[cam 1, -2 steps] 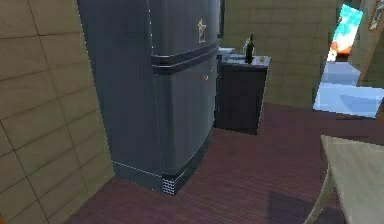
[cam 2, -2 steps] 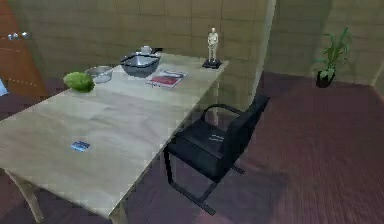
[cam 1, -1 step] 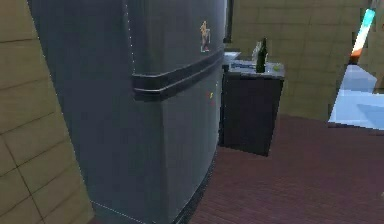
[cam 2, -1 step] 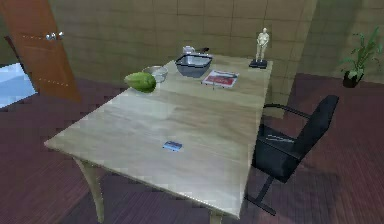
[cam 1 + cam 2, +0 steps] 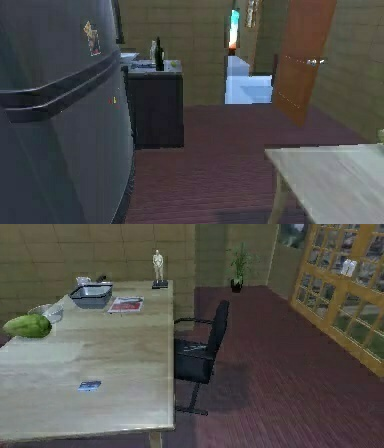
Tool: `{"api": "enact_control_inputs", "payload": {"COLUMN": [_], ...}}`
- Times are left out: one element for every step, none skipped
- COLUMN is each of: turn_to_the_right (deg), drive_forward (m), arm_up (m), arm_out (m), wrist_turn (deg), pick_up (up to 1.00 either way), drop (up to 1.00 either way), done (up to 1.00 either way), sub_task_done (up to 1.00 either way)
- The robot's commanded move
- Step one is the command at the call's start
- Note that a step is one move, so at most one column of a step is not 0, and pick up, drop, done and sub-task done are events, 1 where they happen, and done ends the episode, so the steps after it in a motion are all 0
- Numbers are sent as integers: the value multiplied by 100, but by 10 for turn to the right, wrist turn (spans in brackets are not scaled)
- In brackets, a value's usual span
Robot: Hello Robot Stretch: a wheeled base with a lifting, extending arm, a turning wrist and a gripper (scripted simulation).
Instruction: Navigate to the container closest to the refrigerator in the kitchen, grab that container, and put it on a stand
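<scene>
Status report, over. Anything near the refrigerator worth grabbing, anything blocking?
Refrigerator close, forward view's left. Dark bottle on the counter behind it, possible target. Table corner low right; path to counter looks passable.

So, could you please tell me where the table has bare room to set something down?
The table is bare in the middle, between the magazine, the green thing and the blue card. The edge by the chair is free too. The far end is crowded: tray, bowl, statuette.

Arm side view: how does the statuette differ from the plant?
The statuette is pale, the plant green. The statuette stands on the table, the plant on the floor in a dark pot. Both are upright.
</scene>
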Motion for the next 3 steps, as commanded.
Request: {"api": "enact_control_inputs", "payload": {"turn_to_the_right": [0, 120, 0], "drive_forward": [100, 0, 5], "arm_up": [0, 0, 0], "arm_out": [0, 0, 0], "wrist_turn": [0, 0, 0], "pick_up": [0, 0, 0], "drop": [0, 0, 0], "done": [0, 0, 0], "sub_task_done": [0, 0, 0]}}
